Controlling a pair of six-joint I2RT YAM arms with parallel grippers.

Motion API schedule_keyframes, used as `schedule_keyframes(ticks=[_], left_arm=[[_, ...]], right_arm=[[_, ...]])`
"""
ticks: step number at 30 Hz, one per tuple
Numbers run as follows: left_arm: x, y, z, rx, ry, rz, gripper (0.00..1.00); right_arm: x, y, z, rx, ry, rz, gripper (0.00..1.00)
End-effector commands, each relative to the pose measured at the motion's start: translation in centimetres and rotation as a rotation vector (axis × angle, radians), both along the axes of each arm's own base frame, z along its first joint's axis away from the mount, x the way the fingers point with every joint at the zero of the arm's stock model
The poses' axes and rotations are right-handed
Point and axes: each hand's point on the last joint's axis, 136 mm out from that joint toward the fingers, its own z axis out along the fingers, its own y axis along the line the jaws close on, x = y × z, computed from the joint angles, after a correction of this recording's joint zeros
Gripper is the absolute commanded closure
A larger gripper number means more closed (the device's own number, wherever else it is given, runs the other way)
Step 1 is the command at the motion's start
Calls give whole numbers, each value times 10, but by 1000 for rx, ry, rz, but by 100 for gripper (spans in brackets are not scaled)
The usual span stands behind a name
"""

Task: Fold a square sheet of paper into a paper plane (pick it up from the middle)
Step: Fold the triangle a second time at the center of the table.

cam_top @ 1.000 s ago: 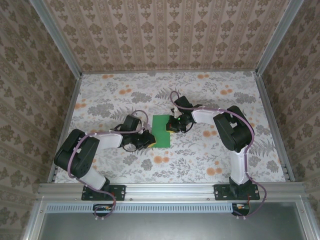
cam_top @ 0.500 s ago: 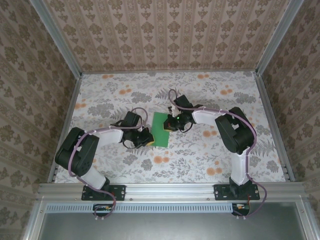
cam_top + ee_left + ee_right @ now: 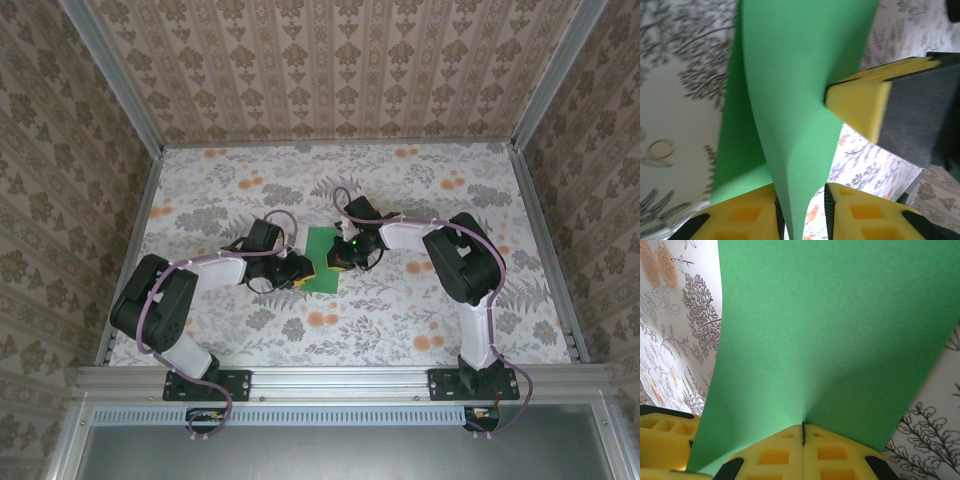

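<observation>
The square sheet of paper point(image 3: 322, 259) is bright green and lies between both arms in the middle of the floral table point(image 3: 420, 310). My right gripper point(image 3: 803, 426) is shut on the sheet's right edge, and the paper point(image 3: 840, 330) bows up from the pinch. In the top view that right gripper point(image 3: 341, 254) sits at the sheet's right side. My left gripper point(image 3: 800, 192) is open, its yellow fingers straddling the raised left edge of the paper point(image 3: 800, 75), which rests against the left finger. From above, the left gripper point(image 3: 299, 272) is at the sheet's lower left edge.
Patterned walls with metal corner posts point(image 3: 150, 130) enclose the table on three sides. The right gripper's yellow and black finger point(image 3: 860, 105) shows close behind the paper in the left wrist view. The left gripper's finger point(image 3: 660, 440) shows at the lower left of the right wrist view.
The left gripper has barely moved, its fingers still at the sheet's left edge. The right gripper nudged slightly left, and the sheet looks narrower and buckled between them.
</observation>
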Motion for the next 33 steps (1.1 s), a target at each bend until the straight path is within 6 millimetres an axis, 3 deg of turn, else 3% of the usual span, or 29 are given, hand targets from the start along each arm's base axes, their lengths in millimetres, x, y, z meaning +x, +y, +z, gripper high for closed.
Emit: schedule_keyframes(ticks=[1, 9, 14, 20, 28, 33], left_arm=[[14, -16, 22, -105, -62, -18, 68], [27, -28, 29, -166, -78, -14, 60], [30, -28, 23, -159, -87, -11, 56], [35, -31, 19, -169, -96, -3, 43], [37, -30, 12, -157, -87, -1, 40], [36, -29, 10, -146, -85, 4, 42]], right_arm=[[-9, -12, -22, -86, 55, 3, 98], [-10, -8, -18, -63, 64, 10, 98], [-2, -1, 3, 25, 32, 0, 97], [12, -4, 37, 115, -61, -12, 82], [20, -35, 41, 135, -88, -101, 72], [15, -30, 50, 200, -95, -59, 66]])
